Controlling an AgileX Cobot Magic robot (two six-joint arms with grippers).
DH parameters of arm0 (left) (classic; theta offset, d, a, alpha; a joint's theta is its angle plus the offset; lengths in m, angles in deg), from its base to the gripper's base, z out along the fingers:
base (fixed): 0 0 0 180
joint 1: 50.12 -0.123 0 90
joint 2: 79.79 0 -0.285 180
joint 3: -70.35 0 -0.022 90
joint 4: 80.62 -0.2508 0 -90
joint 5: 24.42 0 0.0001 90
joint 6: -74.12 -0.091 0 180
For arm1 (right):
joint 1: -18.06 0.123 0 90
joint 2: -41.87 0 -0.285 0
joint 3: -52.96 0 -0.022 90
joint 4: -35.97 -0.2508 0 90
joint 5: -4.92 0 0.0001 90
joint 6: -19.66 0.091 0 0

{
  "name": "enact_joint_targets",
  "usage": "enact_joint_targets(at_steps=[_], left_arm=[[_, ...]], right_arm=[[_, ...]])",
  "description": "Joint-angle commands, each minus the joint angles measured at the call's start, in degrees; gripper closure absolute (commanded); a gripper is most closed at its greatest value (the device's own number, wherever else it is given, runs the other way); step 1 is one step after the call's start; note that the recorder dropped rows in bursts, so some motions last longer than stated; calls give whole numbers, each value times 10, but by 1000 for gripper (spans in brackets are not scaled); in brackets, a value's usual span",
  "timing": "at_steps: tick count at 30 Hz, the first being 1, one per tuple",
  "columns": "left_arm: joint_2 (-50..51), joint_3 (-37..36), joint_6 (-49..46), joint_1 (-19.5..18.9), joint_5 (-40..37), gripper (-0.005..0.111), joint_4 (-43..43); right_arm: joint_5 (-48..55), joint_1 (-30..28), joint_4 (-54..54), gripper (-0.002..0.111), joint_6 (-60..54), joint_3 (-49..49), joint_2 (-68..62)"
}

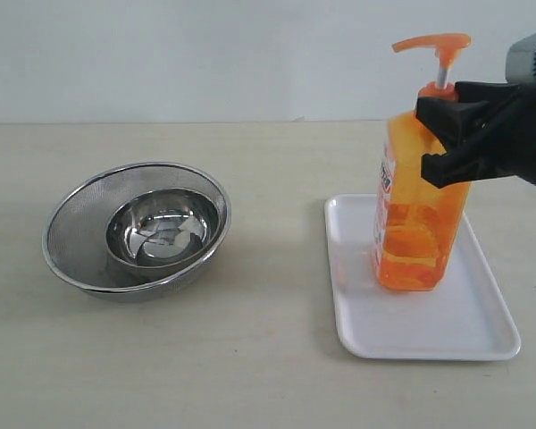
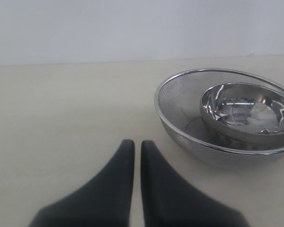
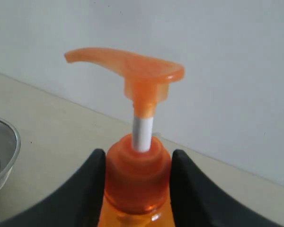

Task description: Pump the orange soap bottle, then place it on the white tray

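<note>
The orange soap bottle (image 1: 418, 228) stands on the white tray (image 1: 447, 332) at the right, near the tray's middle, leaning slightly. Its pump head (image 1: 436, 43) is raised on the white stem. My right gripper (image 1: 429, 138) comes in from the right and is shut on the bottle's shoulder and collar. In the right wrist view the black fingers (image 3: 87, 179) press both sides of the orange collar (image 3: 138, 182) below the pump head (image 3: 132, 66). My left gripper (image 2: 134, 144) is shut with nothing in it, over bare table, and does not show in the exterior view.
A steel mesh strainer (image 1: 71, 234) with a smaller steel bowl (image 1: 163, 228) inside sits on the left of the beige table. The left wrist view shows the strainer (image 2: 180, 125) and bowl (image 2: 246, 111) just beyond the left fingers. A pale wall closes the back.
</note>
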Motion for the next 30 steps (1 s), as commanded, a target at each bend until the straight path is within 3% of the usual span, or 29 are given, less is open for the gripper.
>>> enact_joint_targets(at_steps=[1, 17, 22, 30], left_arm=[[-1, -2, 4, -1, 1, 102, 6], [-1, -2, 4, -1, 1, 102, 6], [-1, -2, 4, -1, 1, 102, 6], [-1, -2, 4, -1, 1, 102, 6]], right_arm=[[-58, -2, -13, 108, -6, 8, 6], [-29, -2, -32, 108, -14, 8, 6], [-14, -2, -84, 106, -14, 8, 6], [-7, -2, -35, 66, -14, 8, 6]])
